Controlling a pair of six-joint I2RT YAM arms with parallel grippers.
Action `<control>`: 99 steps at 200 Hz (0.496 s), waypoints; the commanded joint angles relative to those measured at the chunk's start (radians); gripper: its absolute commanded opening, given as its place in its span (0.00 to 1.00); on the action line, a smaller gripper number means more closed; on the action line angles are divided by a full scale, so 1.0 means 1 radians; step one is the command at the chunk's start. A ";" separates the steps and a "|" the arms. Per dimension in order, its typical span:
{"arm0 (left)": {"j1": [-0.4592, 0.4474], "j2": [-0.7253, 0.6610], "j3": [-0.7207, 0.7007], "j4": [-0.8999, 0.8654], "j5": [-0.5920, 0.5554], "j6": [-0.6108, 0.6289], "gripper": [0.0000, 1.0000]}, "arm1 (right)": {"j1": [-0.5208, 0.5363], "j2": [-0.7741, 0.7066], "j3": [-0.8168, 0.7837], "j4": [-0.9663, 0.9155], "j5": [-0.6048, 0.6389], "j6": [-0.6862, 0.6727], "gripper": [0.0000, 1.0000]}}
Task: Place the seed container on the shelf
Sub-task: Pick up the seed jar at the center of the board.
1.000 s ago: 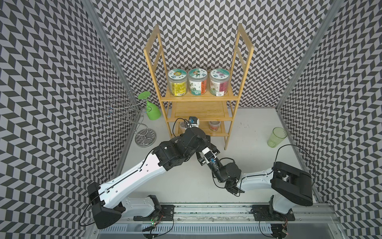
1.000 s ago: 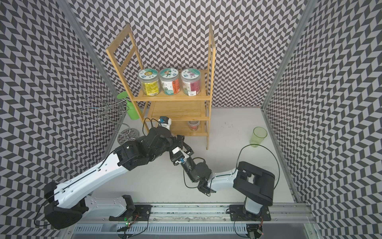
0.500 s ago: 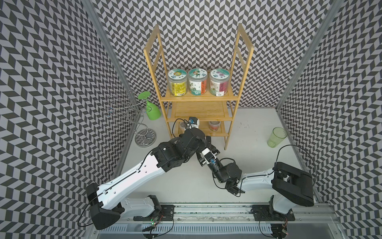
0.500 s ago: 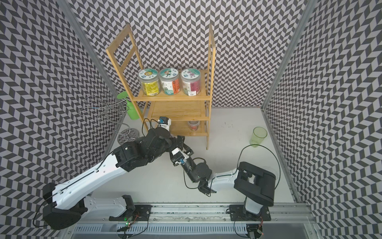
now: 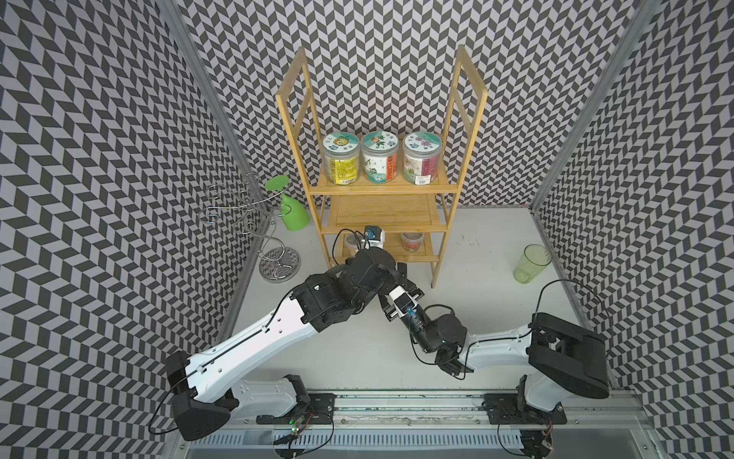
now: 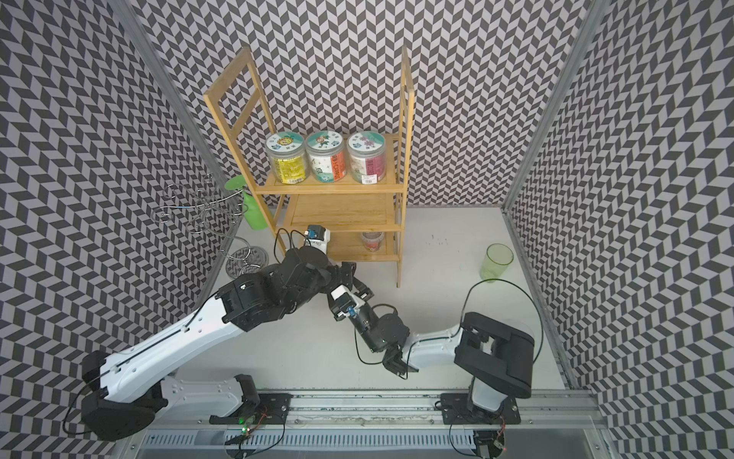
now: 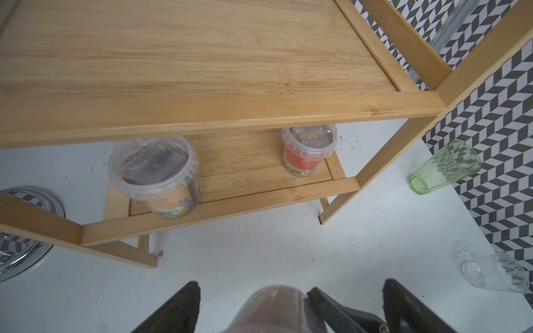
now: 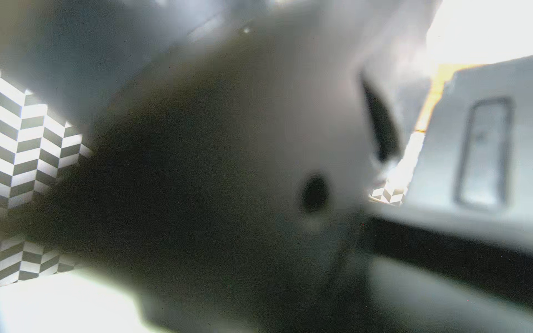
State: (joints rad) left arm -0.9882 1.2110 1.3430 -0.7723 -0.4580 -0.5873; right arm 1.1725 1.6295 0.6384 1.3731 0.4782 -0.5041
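Appearing blurred and cropped: seed container (image 7: pixel 272 305) inside spread left gripper (image 7: pixel 291 285).

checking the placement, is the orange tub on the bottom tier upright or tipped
Upright: the orange tub stands on the bottom tier, lid facing up.

Black-and-white chevrons across the walls (image 5: pixel 99 159). Plain white on the desk (image 5: pixel 476 238). Honey-yellow bamboo grain on the shelf (image 5: pixel 381 212).

Top tier, pale teal-and-white flowered lids:
- Yellow label on the left jar (image 5: pixel 339 167).
- White with an orange band on the middle jar (image 5: pixel 379 165).
- White with pink on the right jar (image 5: pixel 422 163).

Bottom tier, clear lids: orange tub (image 7: pixel 157 173) at the left end, red tub (image 7: pixel 307 152) at the right (both with a greenish print low down).

Bright green wine glass (image 5: pixel 292 212) and silver wire stand (image 5: pixel 279 264) by the desk's left edge. Paler green tumbler (image 5: pixel 531 269) by its right edge.

White shells, black joints on the left arm (image 5: pixel 258 341) and right arm (image 5: pixel 500 349).
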 commanded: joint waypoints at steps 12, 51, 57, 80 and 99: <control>-0.003 -0.104 0.032 0.052 0.060 -0.018 1.00 | -0.018 -0.016 -0.043 -0.017 0.086 0.102 0.52; -0.003 -0.124 0.029 0.005 0.090 -0.060 0.99 | -0.020 -0.022 -0.043 -0.012 0.098 0.101 0.52; -0.003 -0.129 0.028 -0.006 0.088 -0.068 1.00 | -0.021 -0.021 -0.042 -0.014 0.100 0.103 0.52; -0.003 -0.149 0.028 -0.036 0.083 -0.092 1.00 | -0.022 -0.023 -0.052 -0.008 0.119 0.111 0.51; -0.003 -0.169 0.028 -0.063 0.079 -0.114 1.00 | -0.023 -0.031 -0.057 -0.009 0.124 0.112 0.51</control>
State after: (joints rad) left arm -0.9882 1.1862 1.3350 -0.8162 -0.4381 -0.6441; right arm 1.1870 1.6161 0.6373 1.3464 0.4721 -0.5121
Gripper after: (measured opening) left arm 0.994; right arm 0.526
